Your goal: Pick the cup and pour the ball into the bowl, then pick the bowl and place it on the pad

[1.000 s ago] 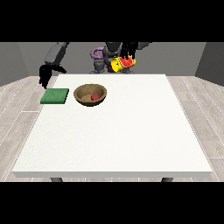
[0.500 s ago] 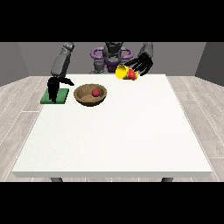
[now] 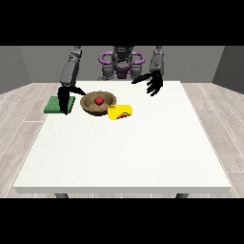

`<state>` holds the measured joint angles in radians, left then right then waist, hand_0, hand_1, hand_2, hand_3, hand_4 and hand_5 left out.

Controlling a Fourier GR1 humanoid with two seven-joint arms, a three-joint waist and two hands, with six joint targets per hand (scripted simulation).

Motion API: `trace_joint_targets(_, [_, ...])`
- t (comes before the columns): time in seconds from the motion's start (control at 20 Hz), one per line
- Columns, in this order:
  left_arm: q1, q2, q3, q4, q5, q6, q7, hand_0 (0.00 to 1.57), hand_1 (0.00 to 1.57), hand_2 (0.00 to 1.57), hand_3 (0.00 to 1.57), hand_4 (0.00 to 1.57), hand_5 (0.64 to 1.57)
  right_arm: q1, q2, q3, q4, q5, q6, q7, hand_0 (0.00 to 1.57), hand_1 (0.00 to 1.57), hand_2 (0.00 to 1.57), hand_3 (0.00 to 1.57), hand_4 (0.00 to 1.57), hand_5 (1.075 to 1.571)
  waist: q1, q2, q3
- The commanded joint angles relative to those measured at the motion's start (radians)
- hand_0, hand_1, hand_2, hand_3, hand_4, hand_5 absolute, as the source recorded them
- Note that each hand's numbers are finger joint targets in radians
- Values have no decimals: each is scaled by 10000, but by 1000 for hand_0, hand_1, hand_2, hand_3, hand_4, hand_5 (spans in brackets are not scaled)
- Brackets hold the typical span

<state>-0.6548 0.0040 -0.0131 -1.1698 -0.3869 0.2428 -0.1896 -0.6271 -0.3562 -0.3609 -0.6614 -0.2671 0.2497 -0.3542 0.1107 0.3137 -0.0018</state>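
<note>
So the cup (image 3: 120, 112) is lying on its side on the table (image 3: 124, 152), touching the bowl (image 3: 98, 103), ball (image 3: 99, 100) in the bowl. Pad (image 3: 59, 104) sits near the far left corner. Hand at the view's right (image 3: 154, 84) hangs empty, fingers spread. Hand at the view's left (image 3: 65, 97) is over the pad, can't tell its fingers.

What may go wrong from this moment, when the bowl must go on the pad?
1. The yellow cup lies on its side right against the bowl; lifting the bowl may knock it and let it roll.
2. The red ball sits loose in the bowl and may jump out if it tilts.
3. The hand at the view's left hangs over the green pad, partly covering the target.
</note>
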Motion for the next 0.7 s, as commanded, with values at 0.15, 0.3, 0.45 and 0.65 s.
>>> trace_joint_targets(0.15, [365,341,658,683,988,-710,-764,0,0,0,0,0,1531,242,622,650,112,397,-373,247,0,0,0,0,0,1544,-536,-778,18])
trace_joint_targets(0.3, [274,-35,-180,-479,608,-200,184,0,0,0,0,0,1537,168,362,127,1158,168,-57,-876,0,0,0,0,93,1540,91,-178,29])
trace_joint_targets(0.45, [115,-33,-97,-406,592,-388,415,0,0,0,0,0,1549,-220,649,314,1353,218,-256,-500,0,0,0,0,251,1550,32,-414,25])
trace_joint_targets(0.65, [5,300,-150,-1300,715,-828,369,0,0,0,0,0,1555,48,471,-92,1792,23,-101,-1430,0,0,0,0,199,1539,690,353,32])
